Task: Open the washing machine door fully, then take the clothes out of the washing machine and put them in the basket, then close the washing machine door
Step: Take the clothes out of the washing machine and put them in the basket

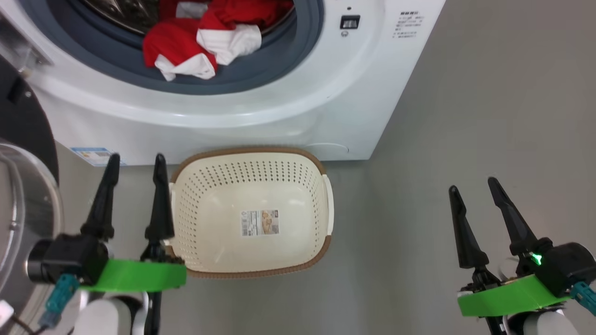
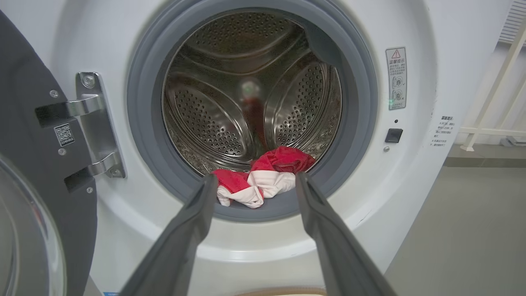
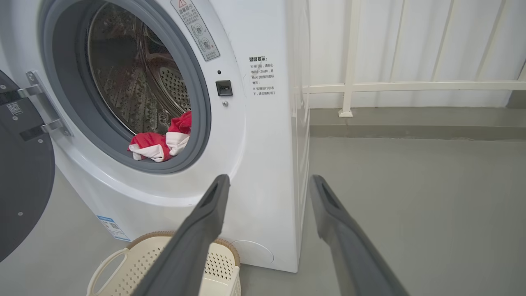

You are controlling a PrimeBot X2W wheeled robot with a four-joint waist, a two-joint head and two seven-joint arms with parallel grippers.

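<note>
Head view: looking down on the white front of the washing machine (image 1: 279, 121), with both grippers hanging low at the near edge.
Washing machine door (image 2: 20, 82): standing swung wide to the left on its metal hinge (image 2: 94, 127), leaving the drum mouth unblocked; opening step looking done.
Clothes (image 1: 200, 42): lying bunched at the near lip of the drum, spilling onto the grey rubber ring (image 1: 298, 51); red with white panels, not being touched by either gripper.
Basket (image 1: 209, 195): sitting on the floor (image 1: 465, 116) close against the machine's foot, right below the opening, carrying nothing but its paper label (image 1: 260, 222).
Left gripper (image 1: 136, 159): hovering just beside the basket's left edge, fingers spread apart, gripping nothing; aiming, in the left wrist view, straight at the clothes.
Right gripper (image 1: 472, 184): hanging well to the right over bare floor, fingers parted, gripping nothing.
Step in hand: beginning the unloading, judging by the open door and the empty basket.
Next move: probably calling for reaching the left gripper up and farther in, over the rubber ring, and pinching a thick fold of red fabric.
Care needed: lifting high enough to be clearing the ring before lowering into the basket; watching for trailing cloth snagging on the lip.
</note>
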